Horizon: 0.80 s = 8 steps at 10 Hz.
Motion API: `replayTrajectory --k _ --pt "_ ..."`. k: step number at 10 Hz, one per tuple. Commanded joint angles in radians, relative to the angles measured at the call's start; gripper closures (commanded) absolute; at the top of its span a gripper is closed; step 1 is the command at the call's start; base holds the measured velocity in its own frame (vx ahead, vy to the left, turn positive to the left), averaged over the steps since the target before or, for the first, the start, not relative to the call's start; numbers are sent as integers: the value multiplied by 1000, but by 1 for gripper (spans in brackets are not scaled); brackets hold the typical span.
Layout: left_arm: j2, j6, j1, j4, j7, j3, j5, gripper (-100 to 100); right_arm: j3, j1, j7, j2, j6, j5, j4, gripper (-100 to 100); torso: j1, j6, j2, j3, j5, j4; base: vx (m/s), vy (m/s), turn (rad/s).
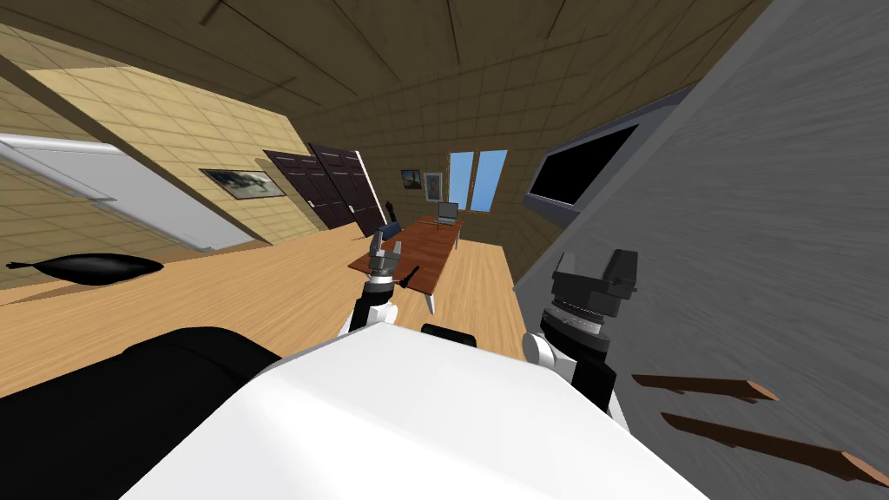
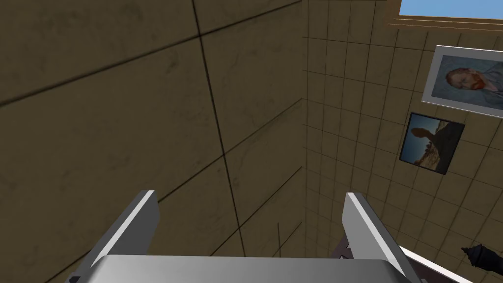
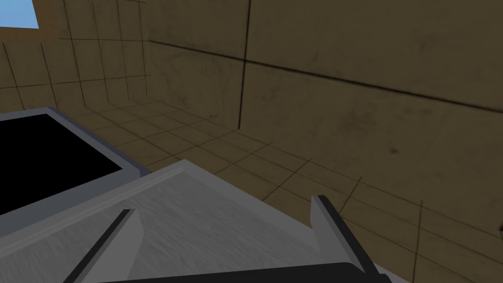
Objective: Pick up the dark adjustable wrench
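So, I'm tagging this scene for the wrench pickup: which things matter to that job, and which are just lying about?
For the job: left gripper, open; right gripper, open; brown table; thin dark thing at its near edge, possibly the wrench.
Lying about: laptop; dark double door; black oval shape; framed portrait.

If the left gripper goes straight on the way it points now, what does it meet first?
Nothing near. The left gripper, open, points up; the way looks free as far as the ceiling, close to where it joins the tiled wall. Depth is unclear.
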Motion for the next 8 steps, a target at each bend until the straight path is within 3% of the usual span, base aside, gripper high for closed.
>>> replayTrajectory --k 1,5,8 --pt "25 28 -5 16 7 24 0 -100 0 0 0 0 0 0 0 0 0 0 0 0 0 0 1 -35 36" --pt "73 125 -21 75 33 105 5 -100 0 0 0 0 0 0 0 0 -6 0 0 0 -1 0 7 -84 44" --pt "85 166 -27 97 43 131 8 -100 0 0 0 0 0 0 0 0 -4 0 -1 -1 -1 0 14 -63 20"
